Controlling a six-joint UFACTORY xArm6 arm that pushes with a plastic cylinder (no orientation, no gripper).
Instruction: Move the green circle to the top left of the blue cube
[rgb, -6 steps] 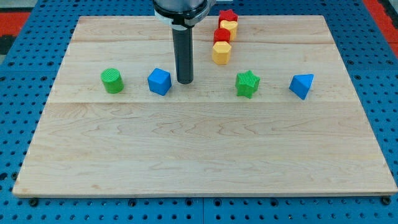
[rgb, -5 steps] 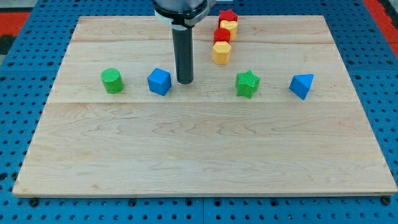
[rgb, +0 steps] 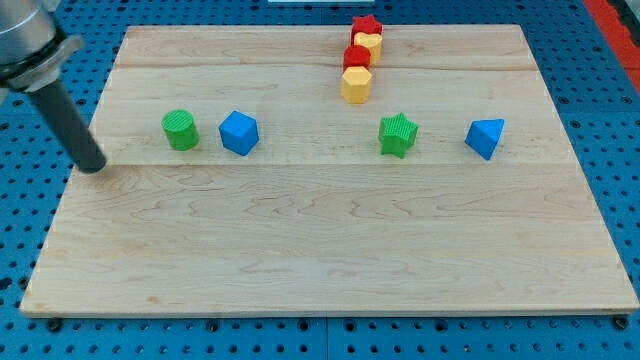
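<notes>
While our tip (rgb: 94, 166) rests at the board's left edge, left of the green circle (rgb: 181, 130), the blue cube (rgb: 239, 132) sits just right of it; we have no fingers.

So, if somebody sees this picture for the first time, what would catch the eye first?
Probably the dark rod leaning in from the view's top left, with my tip resting near the board's left edge, left of the green circle and not touching it. Next, the column of red and yellow blocks at the view's top centre. The blue cube sits just right of the green circle.
</notes>
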